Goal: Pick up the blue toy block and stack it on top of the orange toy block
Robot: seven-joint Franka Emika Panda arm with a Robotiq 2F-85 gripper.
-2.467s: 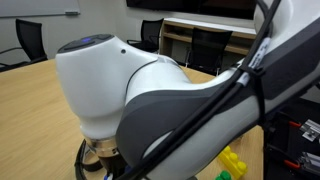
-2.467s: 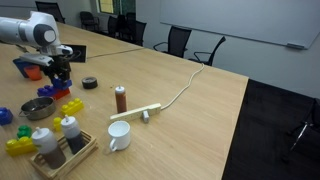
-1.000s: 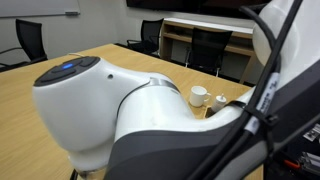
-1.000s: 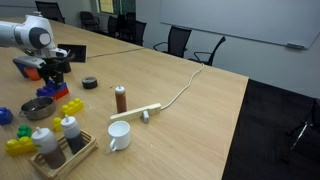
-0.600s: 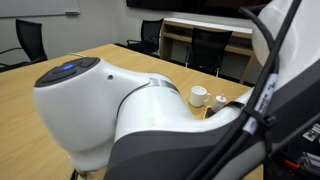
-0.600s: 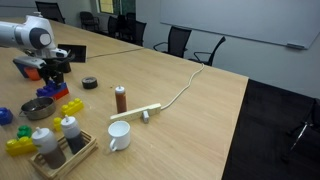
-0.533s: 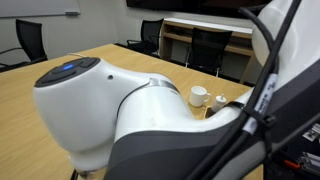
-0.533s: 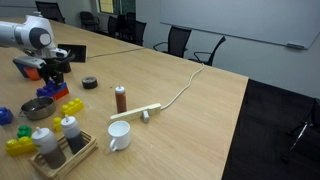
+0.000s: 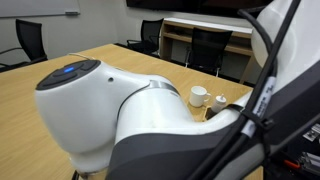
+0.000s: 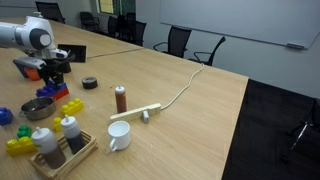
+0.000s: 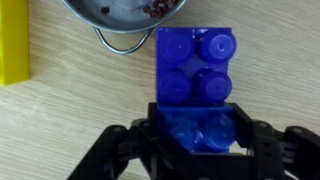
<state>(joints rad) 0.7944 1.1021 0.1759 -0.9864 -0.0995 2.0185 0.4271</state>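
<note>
In the wrist view the blue toy block [image 11: 195, 85], a bright blue studded brick, is held above the wooden table just below a metal bowl [image 11: 125, 20]. My gripper [image 11: 197, 135] has its two dark fingers closed against the sides of the block's near half. In an exterior view the gripper [image 10: 55, 76] hangs low at the far left of the table, next to the orange toy block [image 10: 24, 67]. The other exterior view is filled by my white arm [image 9: 120, 110], which hides the gripper and both blocks.
A yellow brick [image 11: 13, 40] lies left of the blue block. More yellow bricks [image 10: 70, 105], the metal bowl [image 10: 37, 107], a tray of bottles [image 10: 60, 150], a white mug [image 10: 118, 135], a brown bottle [image 10: 120, 98] and a power strip with a cable [image 10: 150, 110] stand on the table.
Since 2.5 s ago the arm has shifted and lowered at the left of the table. Over the last second it has moved only slightly.
</note>
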